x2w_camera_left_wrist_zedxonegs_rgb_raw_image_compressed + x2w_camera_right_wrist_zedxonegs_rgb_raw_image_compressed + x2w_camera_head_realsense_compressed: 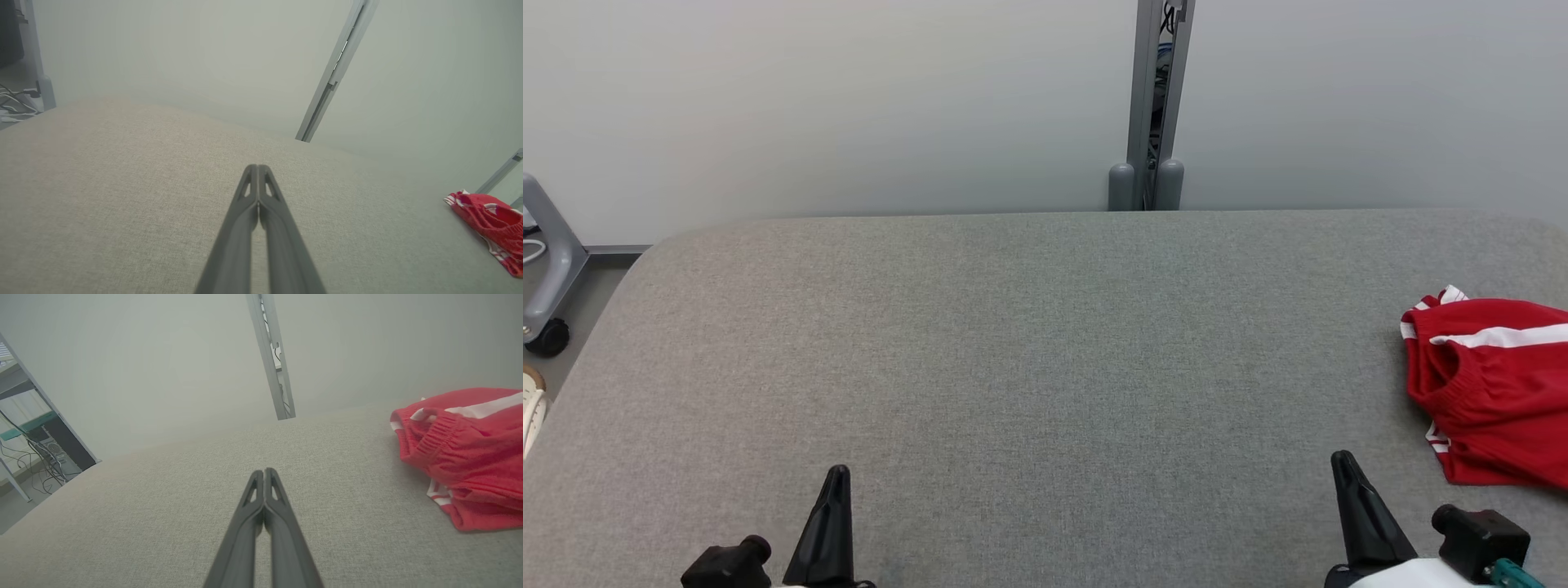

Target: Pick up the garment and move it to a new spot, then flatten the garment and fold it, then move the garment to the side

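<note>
While the left gripper (258, 167) has its two dark fingers (239, 237) pressed together from base to tip with nothing between them, the right gripper (264, 471) is closed the same way and is equally empty. Both sit low over the near edge of the grey cloth-covered table (1029, 327), pointing away from the robot toward the pale wall (849, 98). The garment (1490, 384) lies at the table's right side, forward and to the right of the right gripper. It is near that gripper but apart from it, and well apart from the left one, and part of it runs off the head view's right edge. It is red with white stripes and a gathered elastic band (439, 435), likely a pair of sports shorts, and it sits in a loose heap with layers doubled over rather than spread flat. By the look of the knit it should be light, soft and limp. It will probably sag from any single pinch, drag a little on the textured cover, and has nothing in it to break. The elastic band, turned toward the right gripper in the right wrist view, looks like the firmest place to pinch, whereas a grip on one thin layer might lift only that layer. The jaws would have to part before any such hold. Farther out, a grey post (1153, 106) stands behind the table's far edge, and a wheeled grey stand (547, 269) sits on the floor at the left.
</note>
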Controlling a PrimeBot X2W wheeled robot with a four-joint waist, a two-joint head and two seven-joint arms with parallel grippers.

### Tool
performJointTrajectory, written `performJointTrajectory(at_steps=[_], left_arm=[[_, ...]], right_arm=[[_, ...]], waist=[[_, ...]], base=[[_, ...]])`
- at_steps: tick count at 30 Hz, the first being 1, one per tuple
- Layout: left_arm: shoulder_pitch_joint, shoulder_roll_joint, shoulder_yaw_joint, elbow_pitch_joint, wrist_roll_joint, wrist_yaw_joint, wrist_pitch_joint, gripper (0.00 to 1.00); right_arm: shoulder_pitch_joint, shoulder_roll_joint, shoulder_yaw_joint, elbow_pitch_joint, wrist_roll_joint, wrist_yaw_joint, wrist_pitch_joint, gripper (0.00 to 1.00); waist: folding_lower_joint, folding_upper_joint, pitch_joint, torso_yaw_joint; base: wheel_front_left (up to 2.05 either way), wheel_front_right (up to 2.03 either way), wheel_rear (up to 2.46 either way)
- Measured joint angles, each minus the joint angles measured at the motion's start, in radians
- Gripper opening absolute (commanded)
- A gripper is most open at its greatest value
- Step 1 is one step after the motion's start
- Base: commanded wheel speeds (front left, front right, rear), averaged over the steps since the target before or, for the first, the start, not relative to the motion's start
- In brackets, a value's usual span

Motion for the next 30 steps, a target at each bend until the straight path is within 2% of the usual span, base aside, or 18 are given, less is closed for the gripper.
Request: performJointTrajectory(at_steps=[15,30], left_arm=[[-0.062,0.002,0.013,0.041,-0.247,-0.022,0.055,0.00],[-0.113,0.003,0.026,0.067,-0.452,-0.041,0.101,0.00]], right_arm=[[-0.012,-0.012,-0.057,-0.005,0.268,0.000,0.065,0.00],[-0.029,-0.019,-0.111,-0.012,0.487,0.000,0.122,0.00]], waist=[[0.0000,0.0000,0.006,-0.002],[0.0000,0.0000,0.011,-0.004]], base=[[0.00,0.00,0.00],[0.00,0.00,0.00]])
